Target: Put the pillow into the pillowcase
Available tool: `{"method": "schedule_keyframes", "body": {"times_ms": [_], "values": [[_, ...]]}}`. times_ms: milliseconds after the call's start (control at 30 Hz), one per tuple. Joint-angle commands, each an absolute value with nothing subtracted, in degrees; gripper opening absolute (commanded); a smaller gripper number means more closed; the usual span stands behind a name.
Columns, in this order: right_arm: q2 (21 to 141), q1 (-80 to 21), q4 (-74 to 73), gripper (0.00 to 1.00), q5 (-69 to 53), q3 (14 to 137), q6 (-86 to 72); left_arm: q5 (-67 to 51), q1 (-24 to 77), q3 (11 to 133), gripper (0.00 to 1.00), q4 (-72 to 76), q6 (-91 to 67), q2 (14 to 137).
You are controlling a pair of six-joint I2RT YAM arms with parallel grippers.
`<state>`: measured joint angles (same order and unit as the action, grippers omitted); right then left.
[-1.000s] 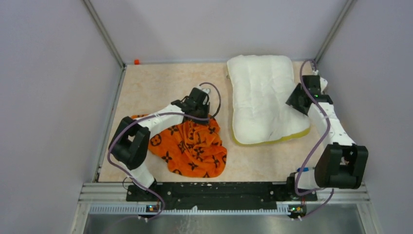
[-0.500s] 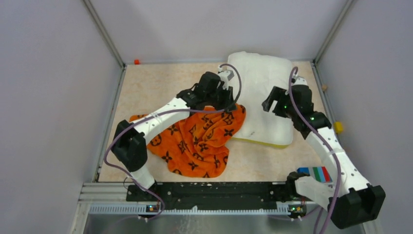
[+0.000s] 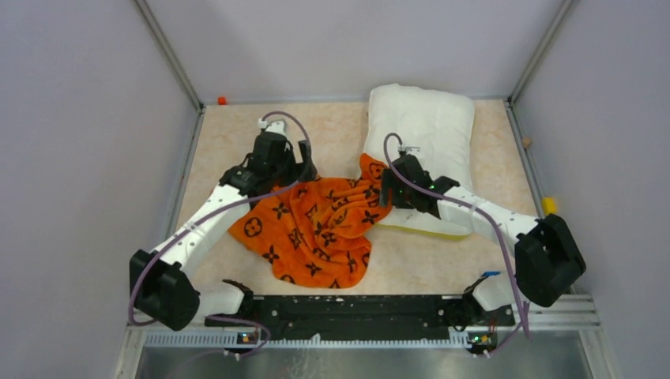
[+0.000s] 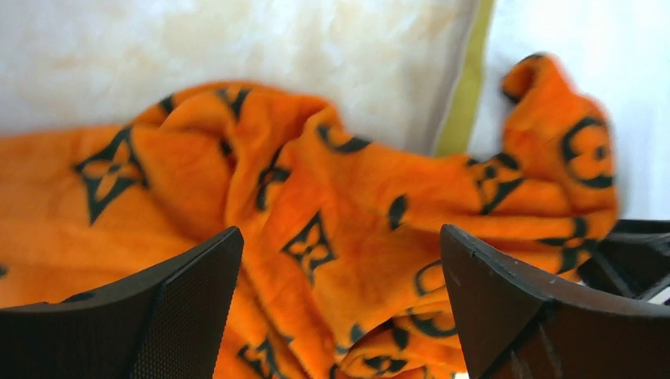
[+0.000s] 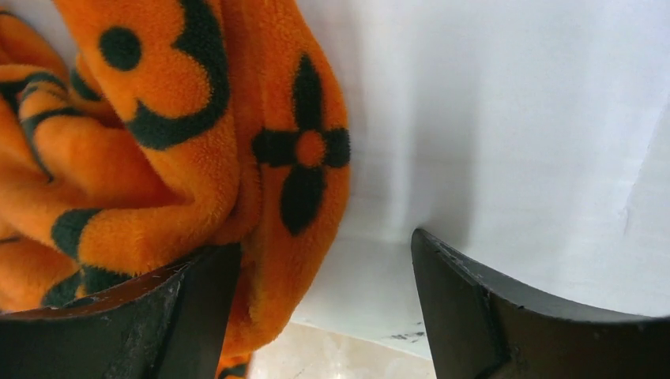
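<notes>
The orange pillowcase (image 3: 316, 225) lies crumpled mid-table, and its upper right corner rests on the left edge of the white pillow (image 3: 423, 130) at the back right. My left gripper (image 3: 303, 166) is open at the pillowcase's upper left edge, holding nothing. In the left wrist view the pillowcase (image 4: 316, 197) fills the space past my left gripper (image 4: 340, 237), with the pillow (image 4: 553, 31) and its yellow trim (image 4: 466, 87) behind. My right gripper (image 3: 389, 192) is open at that raised corner. In the right wrist view a flap of pillowcase (image 5: 158, 158) hangs against the left finger (image 5: 182, 316) of my right gripper (image 5: 325, 245), over the pillow (image 5: 513, 118).
Grey walls close in the table (image 3: 237, 134) on three sides. A small orange thing (image 3: 222, 100) sits in the back left corner. A yellow object (image 3: 548, 206) and a small tan one (image 3: 525, 142) lie along the right edge. A coloured block (image 3: 490, 275) shows by the right arm's base.
My left gripper has opened, let go of the pillowcase and drawn back to the left. The pillowcase's corner now lies on the pillow's edge. My right arm has swung left across the pillow to that corner.
</notes>
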<state>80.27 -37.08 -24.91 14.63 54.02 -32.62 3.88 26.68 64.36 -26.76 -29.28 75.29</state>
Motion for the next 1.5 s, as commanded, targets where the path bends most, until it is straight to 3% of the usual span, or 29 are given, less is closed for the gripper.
{"method": "schedule_keyframes", "body": {"times_ms": [0, 100, 267, 433, 500, 667, 733, 867, 1100, 1467], "values": [[80.95, -37.38, -20.26, 0.78, 22.09, 51.48, -37.75, 8.53, 26.40, 56.78, 0.99, -29.90, -32.04, 71.14], [80.95, -35.30, -19.60, 0.72, 22.47, 48.41, -38.49, 10.82, 26.13, 51.18, 0.99, -29.48, -35.79, 68.74], [75.92, -22.62, -19.95, 0.19, 19.55, 41.93, -36.57, 14.84, 25.79, 45.83, 0.97, -29.46, -40.44, 67.81], [71.20, -15.60, -22.27, 0.05, 19.47, 41.60, -33.26, 18.21, 25.71, 43.58, 0.98, -29.71, -42.02, 67.47], [70.14, -15.46, -24.06, 0.11, 20.03, 43.43, -32.25, 18.65, 25.52, 42.92, 0.99, -29.36, -42.27, 67.12], [65.79, -19.93, -29.16, 0.59, 21.08, 49.48, -29.09, 18.44, 24.32, 41.60, 0.99, -27.70, -41.21, 67.92], [64.76, -24.55, -32.43, 0.65, 24.52, 52.61, -28.79, 17.66, 23.37, 41.66, 0.99, -27.28, -40.43, 68.52], [64.29, -37.59, -38.16, 0.72, 31.79, 57.25, -29.44, 16.71, 22.94, 42.17, 0.99, -28.36, -39.97, 67.31], [66.22, -58.96, -42.42, 0.74, 38.00, 57.55, -32.69, 16.51, 23.03, 43.76, 0.99, -38.18, -43.56, 62.08], [78.45, -66.00, -30.81, 0.75, 28.54, 53.54, -29.73, 20.11, 23.09, 41.20, 0.99, -53.69, -54.55, 49.33]]}}
